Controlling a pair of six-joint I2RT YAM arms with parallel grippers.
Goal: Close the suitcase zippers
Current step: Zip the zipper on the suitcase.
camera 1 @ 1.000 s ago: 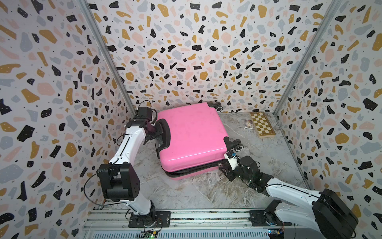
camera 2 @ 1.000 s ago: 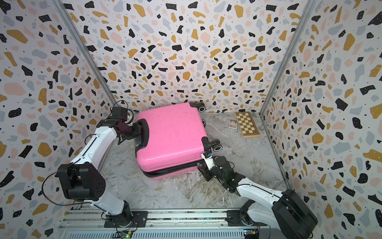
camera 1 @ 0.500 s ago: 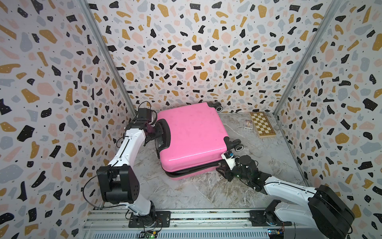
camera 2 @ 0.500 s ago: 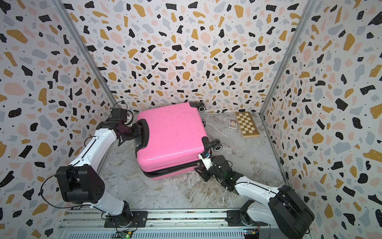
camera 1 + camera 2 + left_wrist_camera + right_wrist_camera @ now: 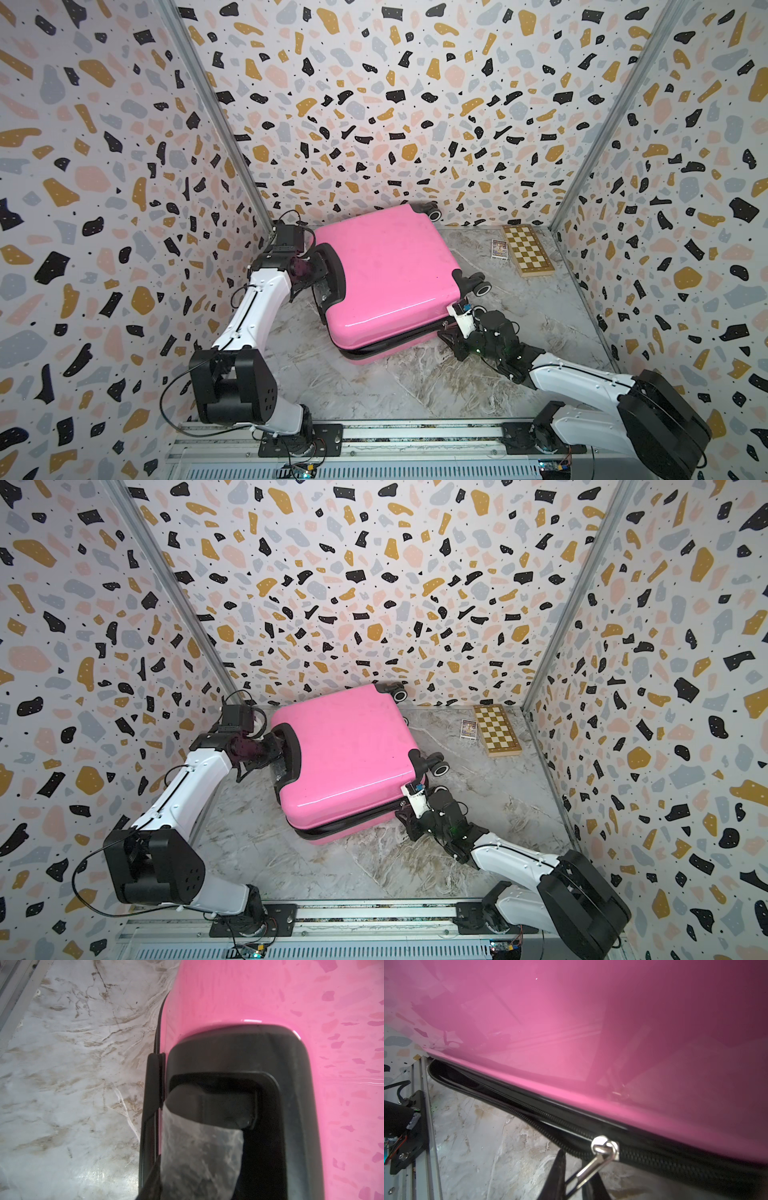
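Two arms meet the suitcase [image 5: 386, 270] from opposite ends, so look to your left first. The left gripper [image 5: 321, 286] sits at the case's black handle recess [image 5: 228, 1088], which faces the left wall. In the left wrist view the case's plastic-wrapped handle sits inside the recess, while one black finger [image 5: 151, 1088] lies outside against the side seam. The jaws are narrowed onto this handle between them and clamp the case there.

The suitcase lies flat and skewed on the marble floor [image 5: 415, 386], pink lid up, its far corner near the back wall. Along its near edge you see the zippers [image 5: 395, 343] as a dark band gaping between the two shells. The right wrist view shows that band parted from the silver slider [image 5: 605, 1147] toward the rail and joined on the other side.

The right gripper [image 5: 448, 337] is at the near right corner, close to a wheel [image 5: 482, 288]. Its fingertips [image 5: 560, 1167] stand slightly apart with the silver pull tab [image 5: 588, 1169] running between them; you cannot tell whether they pinch it.

Far right, a chessboard [image 5: 527, 249] lies well apart from the case, with a small box [image 5: 498, 249] just beside it.
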